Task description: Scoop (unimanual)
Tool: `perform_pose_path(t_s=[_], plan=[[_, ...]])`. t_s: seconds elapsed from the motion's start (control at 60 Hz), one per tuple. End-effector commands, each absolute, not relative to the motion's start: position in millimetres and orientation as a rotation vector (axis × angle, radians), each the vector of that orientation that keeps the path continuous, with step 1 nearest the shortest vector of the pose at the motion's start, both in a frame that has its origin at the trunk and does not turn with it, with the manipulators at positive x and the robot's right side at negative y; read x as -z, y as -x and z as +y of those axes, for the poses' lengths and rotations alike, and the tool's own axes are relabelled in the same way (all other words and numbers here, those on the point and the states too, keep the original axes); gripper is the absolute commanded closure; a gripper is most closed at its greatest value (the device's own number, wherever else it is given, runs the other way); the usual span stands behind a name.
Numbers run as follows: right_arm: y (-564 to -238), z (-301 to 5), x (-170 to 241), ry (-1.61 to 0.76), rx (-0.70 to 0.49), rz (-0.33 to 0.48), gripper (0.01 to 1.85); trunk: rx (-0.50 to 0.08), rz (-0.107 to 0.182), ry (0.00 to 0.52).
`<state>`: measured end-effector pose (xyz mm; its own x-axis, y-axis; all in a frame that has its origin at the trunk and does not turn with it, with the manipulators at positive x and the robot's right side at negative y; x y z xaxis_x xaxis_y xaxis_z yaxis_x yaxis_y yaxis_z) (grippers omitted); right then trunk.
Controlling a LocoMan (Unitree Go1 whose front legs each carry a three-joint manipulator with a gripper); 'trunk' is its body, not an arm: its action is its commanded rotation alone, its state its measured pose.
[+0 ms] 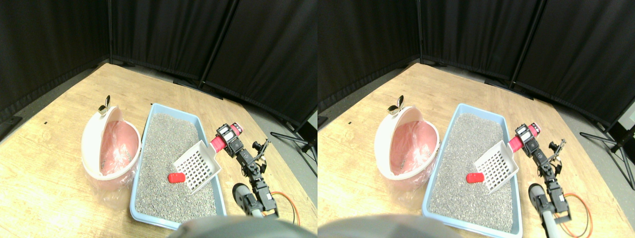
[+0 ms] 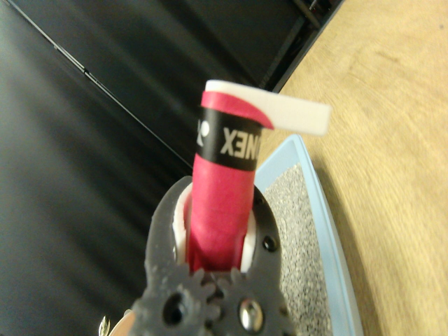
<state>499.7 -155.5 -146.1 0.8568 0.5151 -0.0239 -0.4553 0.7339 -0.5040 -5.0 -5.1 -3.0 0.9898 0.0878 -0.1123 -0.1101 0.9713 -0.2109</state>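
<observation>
Gripper (image 2: 217, 262) jaws clamp the scoop (image 1: 198, 166) handle, its basket just at three o'clock of the red piece (image 1: 176, 178) in the tray (image 1: 218, 193); too shallow a pass could shove it away.

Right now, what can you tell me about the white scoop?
The white scoop looks like plastic, with a slotted grid blade and a handle wrapped in red tape with a black band. It hangs tilted over the grey litter in the blue tray, blade edge beside the small red piece. The robot's right hand is shut on its handle.
</observation>
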Motion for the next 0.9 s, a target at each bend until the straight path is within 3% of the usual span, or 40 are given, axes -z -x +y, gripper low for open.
perform_pose_path(t_s=[0.017, 0.1, 0.133, 0.217, 0.333, 0.483, 0.567, 0.6, 0.9], plan=[[-481, -136, 178, 0.553, -0.722, -0.016, 1.81, -0.138, 0.148, 0.256], [-471, -128, 194, 0.516, -0.719, 0.061, 1.81, -0.151, 0.153, 0.265], [-471, -126, 199, 0.508, -0.757, 0.018, 1.81, -0.155, 0.153, 0.268], [-468, -124, 201, 0.463, -0.741, 0.043, 1.81, -0.162, 0.154, 0.269], [-475, -125, 192, 0.439, -0.710, 0.011, 1.81, -0.164, 0.150, 0.269], [-489, -130, 177, 0.328, -0.602, -0.038, 1.81, -0.157, 0.141, 0.263], [-491, -135, 169, 0.279, -0.546, -0.030, 1.81, -0.155, 0.136, 0.262], [-493, -137, 167, 0.121, -0.501, -0.005, 1.81, -0.152, 0.132, 0.261], [-505, -159, 158, -0.096, -0.314, -0.010, 1.81, -0.140, 0.119, 0.251]])
